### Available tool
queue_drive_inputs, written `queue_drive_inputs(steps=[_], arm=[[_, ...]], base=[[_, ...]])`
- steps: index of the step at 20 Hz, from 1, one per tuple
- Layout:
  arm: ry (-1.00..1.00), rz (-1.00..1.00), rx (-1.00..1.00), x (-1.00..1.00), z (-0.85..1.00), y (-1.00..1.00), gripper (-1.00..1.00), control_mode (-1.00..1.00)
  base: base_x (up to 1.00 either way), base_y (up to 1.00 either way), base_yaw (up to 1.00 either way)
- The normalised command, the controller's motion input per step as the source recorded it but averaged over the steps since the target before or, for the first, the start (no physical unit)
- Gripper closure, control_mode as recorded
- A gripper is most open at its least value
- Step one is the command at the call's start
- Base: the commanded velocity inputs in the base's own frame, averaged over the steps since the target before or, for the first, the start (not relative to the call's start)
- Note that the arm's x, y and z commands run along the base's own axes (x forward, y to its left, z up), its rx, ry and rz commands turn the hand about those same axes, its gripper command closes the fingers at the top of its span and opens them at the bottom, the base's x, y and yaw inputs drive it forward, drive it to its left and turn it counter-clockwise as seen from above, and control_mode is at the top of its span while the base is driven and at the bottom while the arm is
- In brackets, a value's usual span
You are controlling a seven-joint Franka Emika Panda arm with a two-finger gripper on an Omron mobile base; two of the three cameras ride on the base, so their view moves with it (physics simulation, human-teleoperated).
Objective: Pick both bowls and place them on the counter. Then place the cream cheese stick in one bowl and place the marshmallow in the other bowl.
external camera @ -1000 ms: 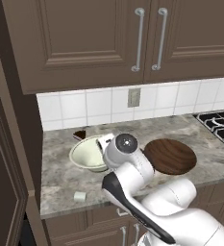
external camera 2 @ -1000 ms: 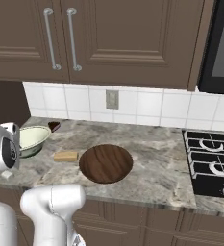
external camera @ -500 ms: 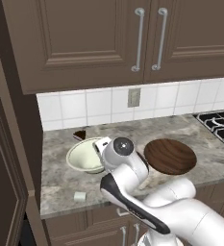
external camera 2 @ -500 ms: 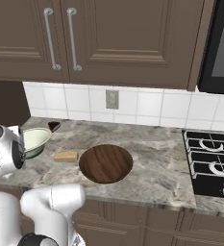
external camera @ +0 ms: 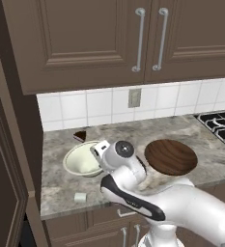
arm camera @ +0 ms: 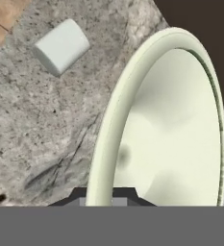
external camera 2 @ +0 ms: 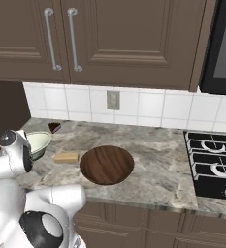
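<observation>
— Hand view first: what have the fingers got?
— The gripper (arm camera: 105, 194) is clamped on the rim of the cream bowl (arm camera: 176, 129); the marshmallow (arm camera: 61, 46) lies apart from that bowl on the counter (arm camera: 46, 129).
— And beyond the cream bowl?
— The cream cheese stick (external camera 2: 66, 157) lies between it and the wooden bowl (external camera 2: 106, 164); a cake slice (external camera: 79, 135) sits behind it, by the wall.

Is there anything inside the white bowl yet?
No, it's empty. The white bowl shows only its smooth pale inside in the hand view. The marshmallow lies on the counter outside it.
</observation>
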Motion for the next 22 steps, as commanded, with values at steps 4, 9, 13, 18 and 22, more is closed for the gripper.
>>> queue_drive_inputs(steps=[4, 9, 13, 18, 22], arm=[[0.0, 0.1, 0.0, 0.22, -0.3, 0.15, 1.0, -1.0], [0.02, 0.08, 0.0, 0.22, -0.29, 0.24, 1.0, -1.0], [0.05, 0.04, 0.0, 0.23, -0.25, 0.28, 1.0, -1.0], [0.05, 0.02, 0.0, 0.09, -0.12, 0.12, 1.0, -1.0], [0.0, 0.0, 0.0, 0.0, 0.0, 0.0, -1.0, -1.0]], base=[[0.0, 0.0, 0.0], [0.0, 0.0, 0.0], [0.0, 0.0, 0.0], [0.0, 0.0, 0.0], [0.0, 0.0, 0.0]])
